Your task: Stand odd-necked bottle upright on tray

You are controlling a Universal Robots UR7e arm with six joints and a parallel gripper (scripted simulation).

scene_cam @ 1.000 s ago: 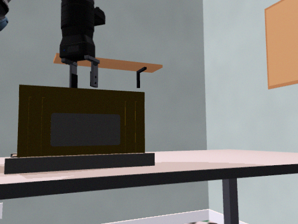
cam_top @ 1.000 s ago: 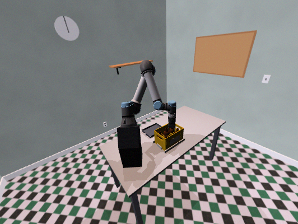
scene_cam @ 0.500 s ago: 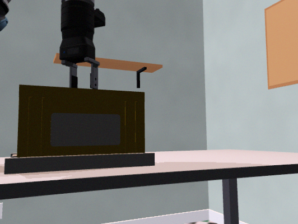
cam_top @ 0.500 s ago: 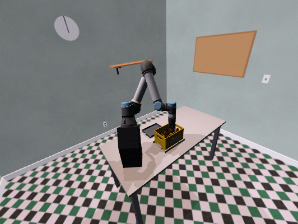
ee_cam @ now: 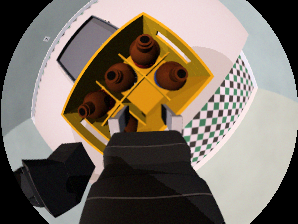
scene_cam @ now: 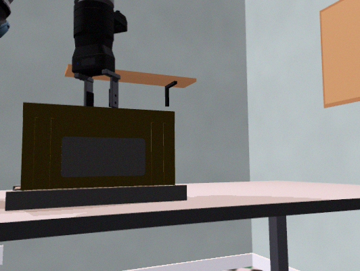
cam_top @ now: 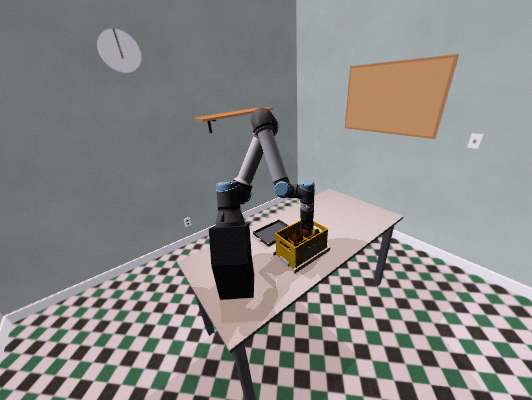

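Note:
A yellow crate (cam_top: 301, 243) stands on the table with brown bottles upright in its cells. In the wrist view the crate (ee_cam: 136, 86) shows several bottle tops, such as one at the far end (ee_cam: 143, 48), one at the right (ee_cam: 170, 75) and one at the left (ee_cam: 119, 76). My gripper (scene_cam: 101, 101) is open, pointing straight down, with its fingertips at the crate's rim (scene_cam: 98, 146). In the wrist view the gripper (ee_cam: 143, 121) straddles a near cell, and a bottle top shows partly between the fingers. The dark tray (cam_top: 270, 232) lies flat beside the crate, towards the arm's base.
The arm's black pedestal (cam_top: 231, 260) stands on the table to the left of the tray. The crate sits on a dark base plate (scene_cam: 96, 196). The table's right half extends to its edge (cam_top: 380, 215). A wall shelf (scene_cam: 135, 78) hangs behind.

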